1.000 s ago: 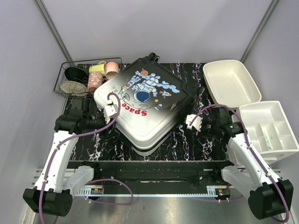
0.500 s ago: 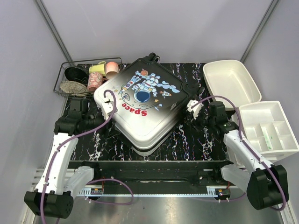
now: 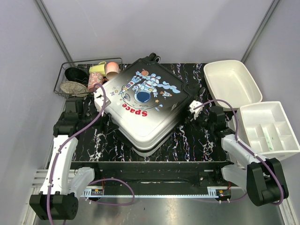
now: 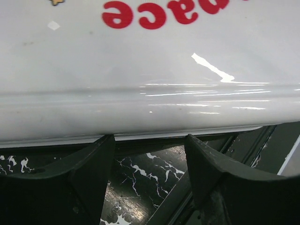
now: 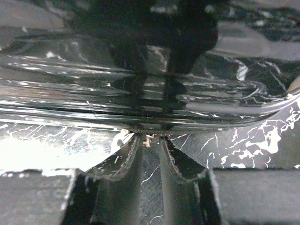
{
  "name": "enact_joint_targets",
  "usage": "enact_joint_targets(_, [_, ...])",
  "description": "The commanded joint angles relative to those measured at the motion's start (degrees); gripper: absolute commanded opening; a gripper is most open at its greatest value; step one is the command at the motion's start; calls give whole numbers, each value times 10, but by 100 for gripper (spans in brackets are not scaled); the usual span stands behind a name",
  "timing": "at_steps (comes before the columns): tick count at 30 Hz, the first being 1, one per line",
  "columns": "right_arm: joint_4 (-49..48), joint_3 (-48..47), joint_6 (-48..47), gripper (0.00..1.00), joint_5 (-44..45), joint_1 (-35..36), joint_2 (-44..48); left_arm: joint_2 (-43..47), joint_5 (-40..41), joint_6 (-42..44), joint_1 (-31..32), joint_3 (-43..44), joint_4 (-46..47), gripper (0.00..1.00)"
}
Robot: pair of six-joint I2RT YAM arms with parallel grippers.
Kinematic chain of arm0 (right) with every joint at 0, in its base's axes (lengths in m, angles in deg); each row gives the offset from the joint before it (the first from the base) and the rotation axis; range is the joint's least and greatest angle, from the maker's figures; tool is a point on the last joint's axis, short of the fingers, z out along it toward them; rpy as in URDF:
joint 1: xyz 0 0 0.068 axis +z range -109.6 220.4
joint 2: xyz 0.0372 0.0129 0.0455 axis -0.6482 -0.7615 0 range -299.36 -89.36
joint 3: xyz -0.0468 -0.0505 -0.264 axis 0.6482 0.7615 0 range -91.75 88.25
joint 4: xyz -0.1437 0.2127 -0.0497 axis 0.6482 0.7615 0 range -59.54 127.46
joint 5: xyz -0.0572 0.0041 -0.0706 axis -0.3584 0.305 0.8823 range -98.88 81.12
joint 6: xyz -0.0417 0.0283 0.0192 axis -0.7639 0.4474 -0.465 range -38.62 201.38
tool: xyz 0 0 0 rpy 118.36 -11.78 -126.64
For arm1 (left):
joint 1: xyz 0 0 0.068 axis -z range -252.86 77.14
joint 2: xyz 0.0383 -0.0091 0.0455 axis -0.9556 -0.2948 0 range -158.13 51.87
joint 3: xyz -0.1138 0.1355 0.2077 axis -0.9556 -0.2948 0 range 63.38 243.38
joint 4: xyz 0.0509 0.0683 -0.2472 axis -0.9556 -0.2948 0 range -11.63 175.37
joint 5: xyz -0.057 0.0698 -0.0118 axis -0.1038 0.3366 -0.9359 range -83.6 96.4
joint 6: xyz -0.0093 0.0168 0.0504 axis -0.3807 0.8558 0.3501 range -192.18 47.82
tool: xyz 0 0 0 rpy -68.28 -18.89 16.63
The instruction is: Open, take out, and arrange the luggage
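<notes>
The luggage (image 3: 145, 105) lies closed, print up, in the middle of the worktop (image 3: 192, 140). The left fingers (image 4: 89, 164) stand wide at its white edge. The right fingers (image 5: 119, 161) are nearly together, tips at its dark edge; whether they pinch anything I cannot tell.

One suitcase (image 3: 150, 101) lies on one table (image 3: 192, 140), flanked by two arms, left (image 3: 61, 154) and right (image 3: 239, 149). There are two white bins, one plain (image 3: 232, 84) and one divided (image 3: 262, 112). One wire basket (image 3: 89, 61) holds three cups (image 3: 97, 68) (image 3: 112, 70) (image 3: 93, 82), one black bowl (image 3: 75, 73) and one grey dish (image 3: 71, 87).
</notes>
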Motion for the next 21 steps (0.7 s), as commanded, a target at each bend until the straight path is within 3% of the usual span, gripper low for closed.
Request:
enact_joint_targets(1, [-98,20,11,27,20,3,-3,-9,-59,-53,-5,-2,177,66])
enact_joint_targets(4, [-114,29,17,20,10,3,-3,-12,-58,-61,-5,0,187,66])
enact_joint_targets(6, [-117,31,19,3,13,2,1,-16,-65,-52,-5,12,176,67])
enact_joint_targets(7, [-111,28,18,0,21,2,7,-18,-84,-18,-5,21,161,69])
enact_joint_targets(12, [-92,32,2,0,93,-9,46,-60,-59,15,2,113,93,82])
enact_joint_targets(16, [-90,11,26,0,114,-33,42,-108,33,68,81,179,43,84])
enact_joint_targets(21, [-88,-12,48,0,121,-55,23,-139,149,69,228,229,44,86])
